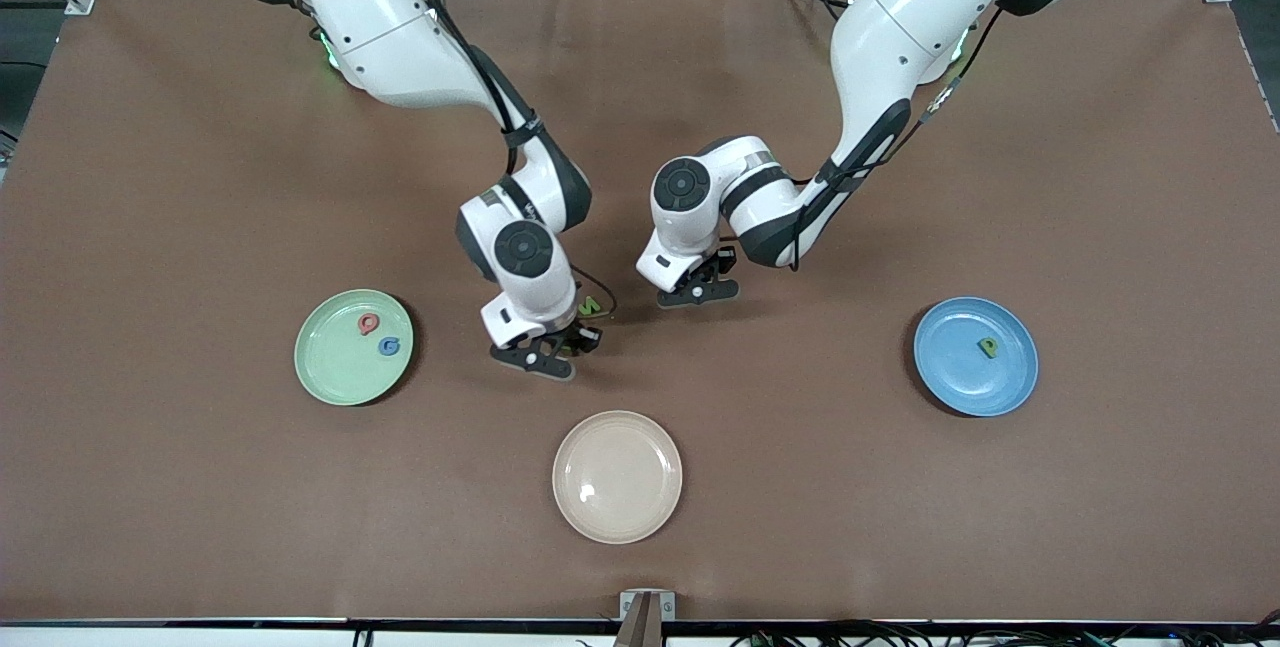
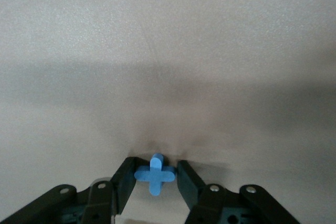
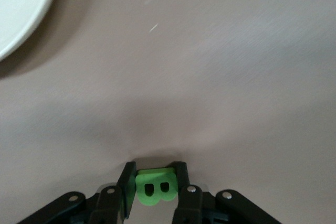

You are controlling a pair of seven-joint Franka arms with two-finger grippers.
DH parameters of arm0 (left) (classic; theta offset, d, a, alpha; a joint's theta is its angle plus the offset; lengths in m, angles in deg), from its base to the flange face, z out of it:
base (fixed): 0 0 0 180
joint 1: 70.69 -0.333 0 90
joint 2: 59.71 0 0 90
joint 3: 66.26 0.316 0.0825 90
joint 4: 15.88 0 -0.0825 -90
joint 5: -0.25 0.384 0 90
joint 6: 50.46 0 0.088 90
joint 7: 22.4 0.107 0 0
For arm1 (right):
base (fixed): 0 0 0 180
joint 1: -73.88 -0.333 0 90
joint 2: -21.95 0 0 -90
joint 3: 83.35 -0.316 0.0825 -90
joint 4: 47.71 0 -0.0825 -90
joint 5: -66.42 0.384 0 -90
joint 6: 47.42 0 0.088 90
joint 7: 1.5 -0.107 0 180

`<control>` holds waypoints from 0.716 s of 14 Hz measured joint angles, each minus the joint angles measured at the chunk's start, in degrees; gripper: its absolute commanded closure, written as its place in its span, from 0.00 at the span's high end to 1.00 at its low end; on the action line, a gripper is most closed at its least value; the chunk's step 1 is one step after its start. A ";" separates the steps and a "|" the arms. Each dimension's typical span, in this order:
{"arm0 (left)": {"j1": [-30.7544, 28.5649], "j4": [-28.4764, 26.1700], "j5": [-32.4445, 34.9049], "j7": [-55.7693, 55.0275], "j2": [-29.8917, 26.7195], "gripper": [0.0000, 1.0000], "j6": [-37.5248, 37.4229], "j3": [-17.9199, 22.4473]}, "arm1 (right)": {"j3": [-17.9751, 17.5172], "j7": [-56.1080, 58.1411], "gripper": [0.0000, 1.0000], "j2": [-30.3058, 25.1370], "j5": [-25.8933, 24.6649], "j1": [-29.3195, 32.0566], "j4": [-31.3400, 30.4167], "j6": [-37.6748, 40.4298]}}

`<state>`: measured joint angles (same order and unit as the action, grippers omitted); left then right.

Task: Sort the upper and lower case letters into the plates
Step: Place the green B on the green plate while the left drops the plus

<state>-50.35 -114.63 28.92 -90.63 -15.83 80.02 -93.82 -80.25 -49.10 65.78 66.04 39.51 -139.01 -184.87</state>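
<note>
Because each toy letter is tiny, flat, stiff and probably very light, it is best pinched across its thin edges. Down on the brown table cloth (image 1: 200, 177) between the plates, the right gripper (image 3: 156, 181) clamps a green plastic B (image 3: 156, 188), and the left gripper (image 2: 155, 178) has its fingers against a blue plastic x (image 2: 155, 173). Nearby, the round pale green plate (image 1: 330, 377) holds a red and a blue letter; the round blue plate (image 1: 950, 377) holds one green p (image 1: 988, 347).

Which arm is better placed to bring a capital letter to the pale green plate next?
The right arm, probably. Its gripper is shut on the green B, a capital, near the pale green plate. The left gripper is closing around the blue x, farther from that plate.
</note>
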 measured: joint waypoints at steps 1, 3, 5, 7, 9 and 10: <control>0.00 -0.21 0.01 -0.09 -0.18 0.30 -0.02 -0.03 | 0.06 3.23 0.00 -0.79 0.00 2.08 0.37 2.55; -0.02 -0.32 0.07 -0.22 -0.21 0.25 0.06 -0.03 | 0.19 11.63 0.00 -3.67 0.01 7.08 0.87 8.83; -0.03 -0.32 0.07 -0.26 -0.21 0.19 0.07 -0.03 | 0.27 21.25 0.00 -7.15 0.04 12.54 0.61 13.72; -0.05 -0.32 0.07 -0.40 -0.25 0.15 0.09 -0.03 | 0.29 30.47 0.00 -9.80 0.13 18.03 -0.82 15.63; -0.47 -0.25 0.07 -0.50 -0.63 0.11 0.12 0.01 | 0.28 38.62 0.00 -10.83 0.14 22.99 -2.83 15.83; -1.01 -0.23 0.07 -0.50 -1.44 0.09 0.13 -0.01 | 0.28 42.19 0.00 -10.84 0.14 25.37 -3.61 15.77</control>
<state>-51.35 -114.87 28.99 -91.13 -17.27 80.15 -93.83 -79.97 -6.91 54.95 66.18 64.87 -142.63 -169.11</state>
